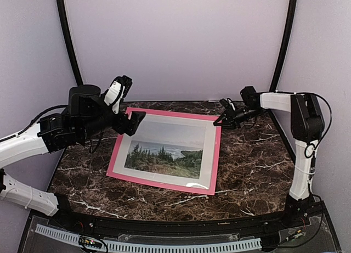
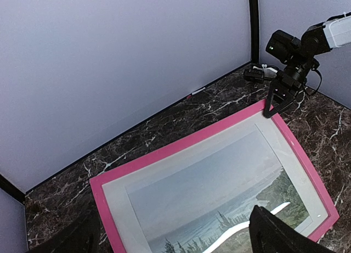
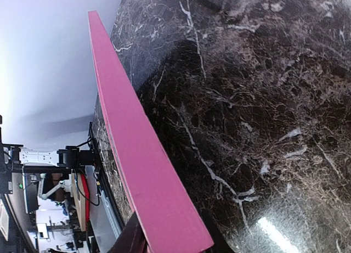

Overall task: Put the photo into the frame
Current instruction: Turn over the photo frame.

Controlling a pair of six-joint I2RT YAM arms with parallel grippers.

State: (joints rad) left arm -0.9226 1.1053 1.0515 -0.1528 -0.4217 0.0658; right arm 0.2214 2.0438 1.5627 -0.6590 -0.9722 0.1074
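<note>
The pink-red frame (image 1: pixel 159 183) is held up off the marble table (image 1: pixel 252 165) at its far right corner. The landscape photo (image 1: pixel 164 151) lies inside it, with a white border around it. My left gripper (image 1: pixel 133 123) is open and empty, hovering over the frame's far left corner. In the left wrist view its two dark fingertips (image 2: pixel 271 231) stand wide apart above the photo (image 2: pixel 219 187) and the frame (image 2: pixel 164 150). My right gripper (image 1: pixel 221 121) is at the frame's far right corner. In the right wrist view the pink rail (image 3: pixel 137 154) runs out from between its jaws, with a dark finger (image 3: pixel 130 239) on each side of it.
Pale walls close in the table at the back and on both sides. Black curved poles stand in the back corners. The right arm (image 2: pixel 307 41) shows in the left wrist view. Dark marble (image 3: pixel 247 99) lies to the right of the frame.
</note>
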